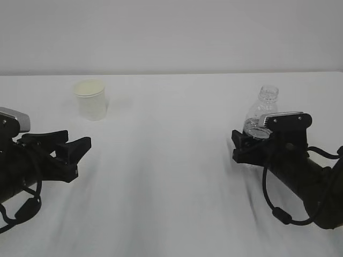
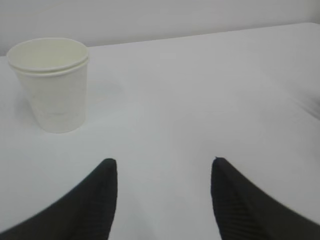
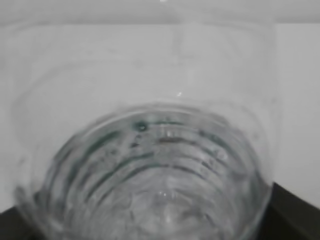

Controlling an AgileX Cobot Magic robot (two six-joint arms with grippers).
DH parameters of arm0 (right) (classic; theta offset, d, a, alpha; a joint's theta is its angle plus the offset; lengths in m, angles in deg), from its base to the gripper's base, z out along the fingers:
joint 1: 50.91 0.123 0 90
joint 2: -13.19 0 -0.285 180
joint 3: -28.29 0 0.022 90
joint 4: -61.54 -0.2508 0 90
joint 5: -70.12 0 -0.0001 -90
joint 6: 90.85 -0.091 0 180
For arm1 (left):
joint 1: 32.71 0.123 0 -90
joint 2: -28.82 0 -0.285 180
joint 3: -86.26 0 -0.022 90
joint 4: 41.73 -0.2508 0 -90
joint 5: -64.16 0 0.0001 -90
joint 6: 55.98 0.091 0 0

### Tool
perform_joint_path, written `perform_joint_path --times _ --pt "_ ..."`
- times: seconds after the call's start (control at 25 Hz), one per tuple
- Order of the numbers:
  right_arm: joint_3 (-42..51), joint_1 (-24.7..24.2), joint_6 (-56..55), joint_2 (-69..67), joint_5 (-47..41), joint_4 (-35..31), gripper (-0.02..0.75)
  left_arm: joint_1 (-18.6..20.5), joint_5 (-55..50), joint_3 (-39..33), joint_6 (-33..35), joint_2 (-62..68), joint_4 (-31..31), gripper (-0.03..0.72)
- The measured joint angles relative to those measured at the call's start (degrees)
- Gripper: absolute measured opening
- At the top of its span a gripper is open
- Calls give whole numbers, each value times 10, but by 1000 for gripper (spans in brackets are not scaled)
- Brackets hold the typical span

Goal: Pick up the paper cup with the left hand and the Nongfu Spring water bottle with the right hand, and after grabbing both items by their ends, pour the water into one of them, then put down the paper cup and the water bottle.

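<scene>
The white paper cup [image 1: 91, 100] stands upright at the back left of the table; in the left wrist view the cup [image 2: 50, 85] is ahead and to the left. My left gripper [image 1: 77, 142] hovers open and empty, well short of it, and both dark fingertips [image 2: 107, 172] show over bare table around the gripper's middle [image 2: 163, 162]. The clear, uncapped water bottle [image 1: 262, 104] stands upright on the right. My right gripper [image 1: 252, 136] has its jaws on either side of the bottle's lower part. The ribbed bottle [image 3: 160, 150] fills the right wrist view. Whether the jaws press on it is unclear, and the water cannot be made out clearly.
The white table [image 1: 171, 176] stretches wide between the two arms, and its far edge meets a plain pale wall. A black cable loop [image 1: 278, 211] hangs under the right arm.
</scene>
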Motion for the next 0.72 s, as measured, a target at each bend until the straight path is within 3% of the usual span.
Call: perform_joint_path --times 0.44,0.72 --pt "-1 0 1 0 1 1 414 0 0 0 0 0 0 422" --pt "-1 0 21 0 1 4 395 0 0 0 0 0 0 421"
